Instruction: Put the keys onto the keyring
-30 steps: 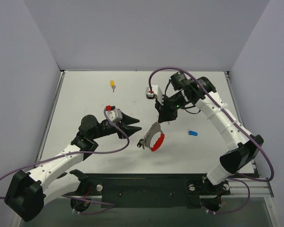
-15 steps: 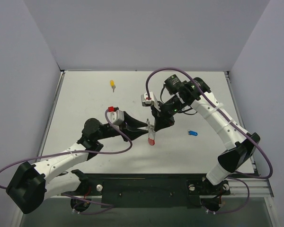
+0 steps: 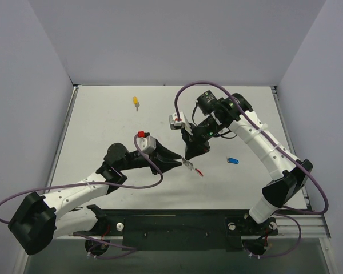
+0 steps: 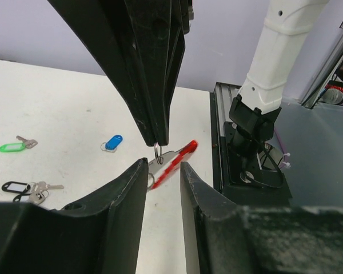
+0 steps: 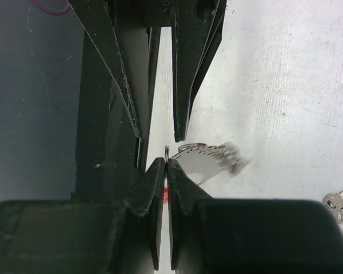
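My right gripper (image 3: 188,154) is shut on the keyring's thin silver ring (image 5: 167,152) and holds it well above the table. The keyring (image 3: 195,168) hangs tilted, with its red arc (image 4: 178,162) and a blurred silver piece (image 5: 210,160) below the jaws. My left gripper (image 3: 179,162) is open, and its tips (image 4: 163,171) flank the keyring without touching it. The blue key (image 3: 232,161) lies on the table to the right and also shows in the left wrist view (image 4: 112,142). The yellow key (image 3: 136,101) lies at the far left.
A green key (image 4: 11,146) and a black key (image 4: 16,186) with silver keys (image 4: 43,187) lie on the table at the left of the left wrist view. The table's right edge and metal rail (image 4: 220,142) are well behind the keyring.
The keyring already hung in the air from my shut right gripper. My left gripper has moved right, up to the keyring.
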Motion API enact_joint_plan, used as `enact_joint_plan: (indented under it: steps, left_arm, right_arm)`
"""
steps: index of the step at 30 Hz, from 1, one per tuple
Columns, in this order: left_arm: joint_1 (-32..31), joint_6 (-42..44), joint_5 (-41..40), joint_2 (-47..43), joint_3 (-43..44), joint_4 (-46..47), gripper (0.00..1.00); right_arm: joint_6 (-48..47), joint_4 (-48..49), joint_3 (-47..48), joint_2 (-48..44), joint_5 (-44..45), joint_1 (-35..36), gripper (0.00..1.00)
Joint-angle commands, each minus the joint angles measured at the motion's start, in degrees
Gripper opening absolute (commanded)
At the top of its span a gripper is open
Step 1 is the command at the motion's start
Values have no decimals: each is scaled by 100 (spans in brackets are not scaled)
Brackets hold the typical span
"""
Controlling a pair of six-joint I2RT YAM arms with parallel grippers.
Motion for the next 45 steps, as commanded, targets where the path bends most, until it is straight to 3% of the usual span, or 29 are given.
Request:
enact_joint_plan:
  steps: [1, 22, 45]
  left_arm:
    - [-52, 221, -97, 41, 237, -214, 38]
    - [-105, 54, -19, 103, 281, -100, 37]
    - [-158, -34, 42, 261, 421, -215, 21]
  right_arm:
    - [-110, -211, 182, 15, -305, 58, 0]
    - [22, -193, 305, 156, -42, 199, 0]
    - [453, 27, 367, 235, 450, 313, 0]
